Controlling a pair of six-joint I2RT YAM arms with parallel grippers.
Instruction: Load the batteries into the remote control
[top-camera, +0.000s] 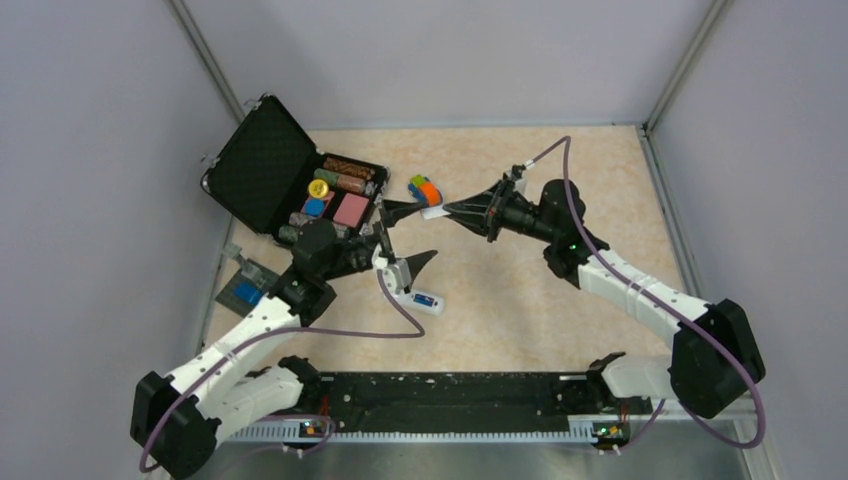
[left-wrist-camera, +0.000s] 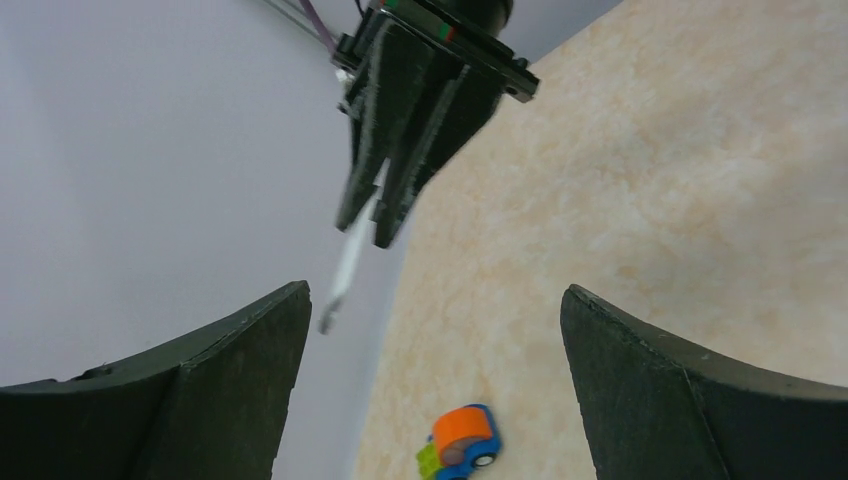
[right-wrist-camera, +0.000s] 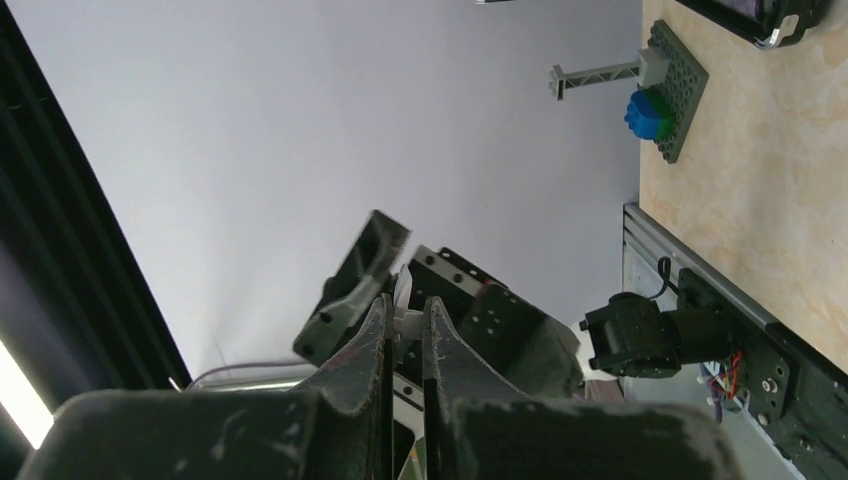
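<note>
1. Table (top-camera: 540, 290): beige, with both arms meeting above its middle.
2. Case (top-camera: 262, 165): black, lid open, at the far left. The left arm hides its near corner, and any labels inside are too small to read.
3. Left gripper (left-wrist-camera: 435, 288): jaws spread wide, nothing between them.
4. Right gripper (left-wrist-camera: 365, 232): clamped tight on a white strip (left-wrist-camera: 347, 265) pointing at the left gripper's gap. The strip's top end is hidden between the fingers.
5. Remote (top-camera: 420, 298): flat on the table just beside the left gripper's near finger, well apart from the right gripper. There's a blue spot on it, too small to identify.
6. Toy car (left-wrist-camera: 460, 440): just past both grippers.
</note>
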